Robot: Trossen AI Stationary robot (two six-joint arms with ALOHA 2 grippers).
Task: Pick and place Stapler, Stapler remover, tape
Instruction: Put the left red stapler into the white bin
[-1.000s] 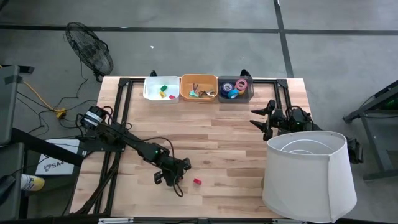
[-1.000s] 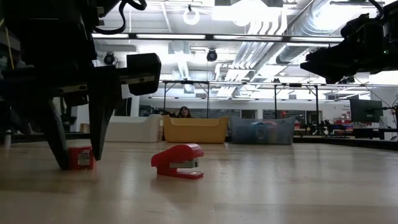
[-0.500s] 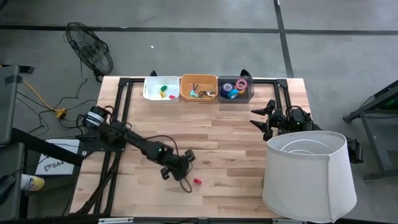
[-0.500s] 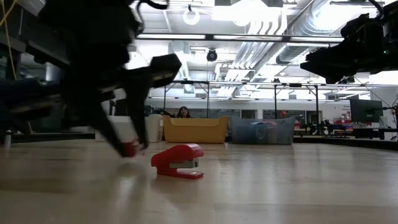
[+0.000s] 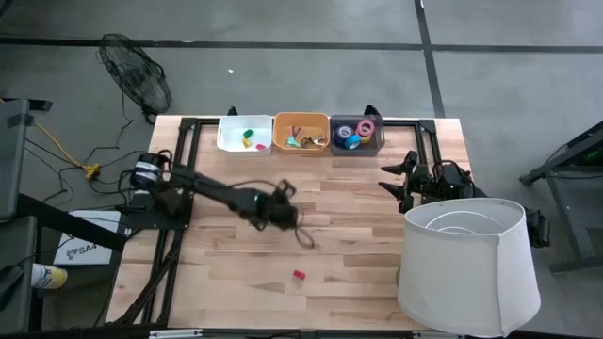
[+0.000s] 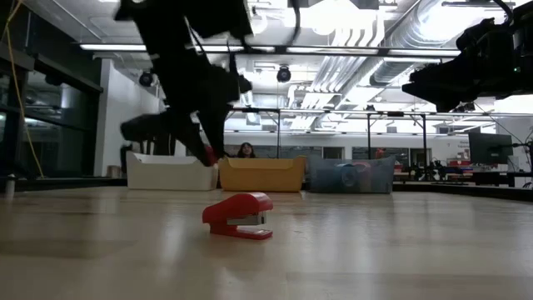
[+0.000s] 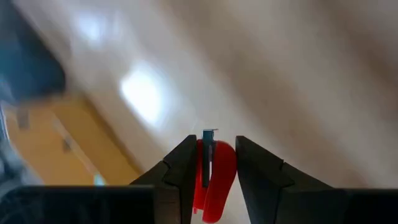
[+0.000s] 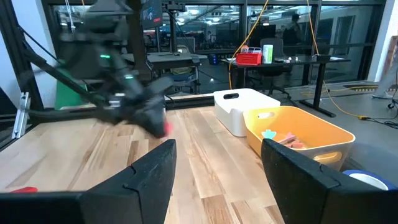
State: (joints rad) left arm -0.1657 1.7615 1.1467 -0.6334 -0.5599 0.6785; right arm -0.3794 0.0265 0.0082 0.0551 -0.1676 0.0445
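A light wooden plank table (image 5: 377, 226) carries a small red stapler (image 5: 299, 275) near its front edge. Along the far edge stand three bins side by side: white (image 5: 245, 134), orange (image 5: 301, 135) and dark grey (image 5: 357, 135).

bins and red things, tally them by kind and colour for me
white bin: 1
orange bin: 1
grey bin: 1
red stapler lying on the table: 1
red piece held off the table in the left gripper: 1
total: 5
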